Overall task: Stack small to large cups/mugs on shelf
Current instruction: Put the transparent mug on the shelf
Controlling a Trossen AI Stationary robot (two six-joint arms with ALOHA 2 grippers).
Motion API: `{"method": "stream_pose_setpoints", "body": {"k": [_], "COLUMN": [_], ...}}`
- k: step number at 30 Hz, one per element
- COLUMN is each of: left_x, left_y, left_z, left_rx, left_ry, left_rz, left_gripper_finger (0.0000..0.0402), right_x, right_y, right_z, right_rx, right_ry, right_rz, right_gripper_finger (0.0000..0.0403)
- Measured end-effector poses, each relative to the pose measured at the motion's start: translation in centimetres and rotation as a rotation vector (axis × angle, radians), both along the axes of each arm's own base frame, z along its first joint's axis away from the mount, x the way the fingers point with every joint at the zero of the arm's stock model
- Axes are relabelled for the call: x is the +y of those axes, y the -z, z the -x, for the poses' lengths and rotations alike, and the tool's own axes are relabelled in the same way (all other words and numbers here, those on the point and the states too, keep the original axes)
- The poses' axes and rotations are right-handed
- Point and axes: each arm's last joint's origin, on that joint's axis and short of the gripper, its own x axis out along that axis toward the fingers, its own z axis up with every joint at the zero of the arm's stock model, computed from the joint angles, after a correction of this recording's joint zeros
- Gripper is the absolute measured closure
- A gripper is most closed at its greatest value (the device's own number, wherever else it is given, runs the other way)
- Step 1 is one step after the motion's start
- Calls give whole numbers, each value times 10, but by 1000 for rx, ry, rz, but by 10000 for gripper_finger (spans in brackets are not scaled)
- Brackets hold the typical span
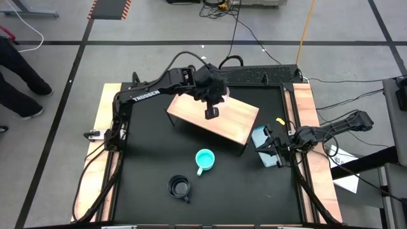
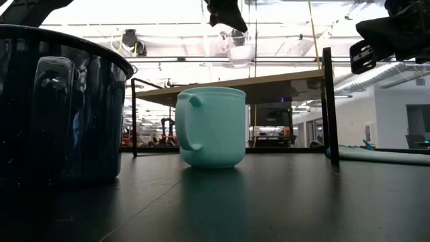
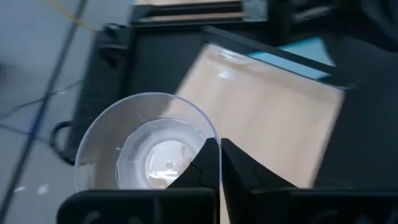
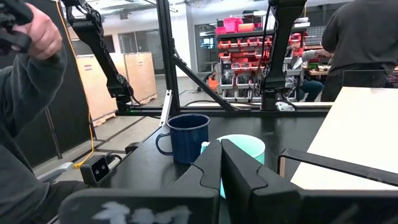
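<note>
So the left end effector (image 1: 213, 95) is up over the shelf (image 1: 238, 124) around 12 o'clock on the table (image 1: 146, 159), fingers (image 3: 208, 163) pinched on the rim of the small clear cup (image 3: 146, 152), which hangs above the board. Turquoise mug (image 1: 204, 159) sits on the table dead center, black mug (image 1: 179, 187) down around 7 o'clock from it. Right end effector (image 1: 275, 152) waits at 3 o'clock with its fingers together, empty.
</note>
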Motion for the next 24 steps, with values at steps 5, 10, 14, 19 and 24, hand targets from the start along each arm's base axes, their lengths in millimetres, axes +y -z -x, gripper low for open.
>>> {"method": "stream_pose_setpoints", "body": {"k": [5,10,14,19,24], "left_x": [0,-4,-6,-7,1], "left_y": [-8,-26,-39,-44,-41], "left_z": [7,23,34,42,46], "left_rx": [-4,-36,-64,-60,-25], "left_ry": [-30,-37,-36,-30,-58], "left_rz": [-9,-23,-25,-16,-15], "left_gripper_finger": [401,401,401,401,401], "right_x": [0,0,0,0,0], "right_y": [0,0,0,0,-1], "right_z": [0,0,0,0,0], "right_rx": [0,1,0,-3,-5], "right_ry": [0,0,0,0,-1], "right_rz": [0,0,0,-1,-7], "right_gripper_finger": [403,403,403,403,403]}}
